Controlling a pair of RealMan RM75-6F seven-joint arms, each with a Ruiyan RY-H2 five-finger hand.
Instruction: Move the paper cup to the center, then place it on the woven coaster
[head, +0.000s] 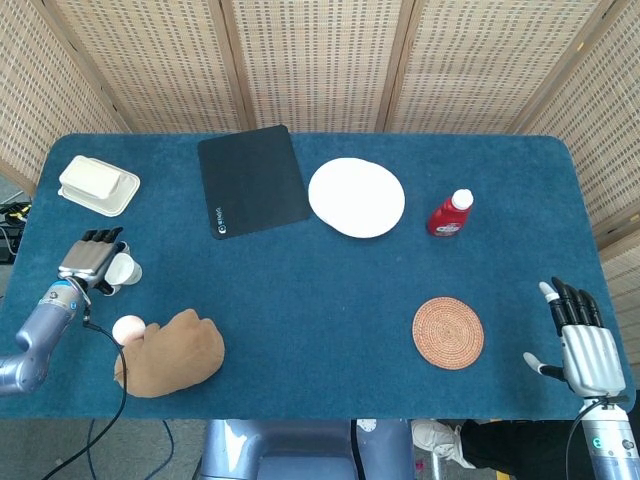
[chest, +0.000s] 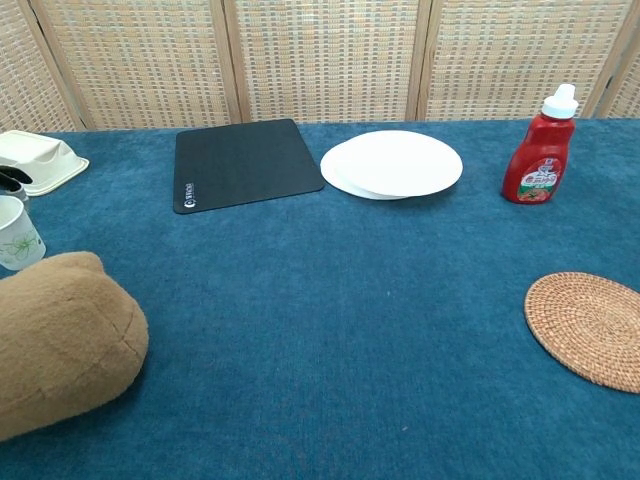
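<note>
The white paper cup (head: 127, 270) with a green print (chest: 19, 233) stands upright near the table's left edge. My left hand (head: 90, 258) lies right against its left side, with its fingers (head: 101, 238) stretched past the rim and the thumb below; only dark fingertips (chest: 12, 183) show in the chest view. No firm grip is visible. The round woven coaster (head: 448, 332) (chest: 590, 328) lies flat at the front right with nothing on it. My right hand (head: 580, 347) hovers off the front right corner, fingers spread, holding nothing.
A brown plush (head: 172, 352) (chest: 55, 340) and a pink ball (head: 128, 328) lie just in front of the cup. Further back are a cream box (head: 98, 185), a black mat (head: 252, 180), a white plate (head: 356, 197) and a red sauce bottle (head: 450, 213).
</note>
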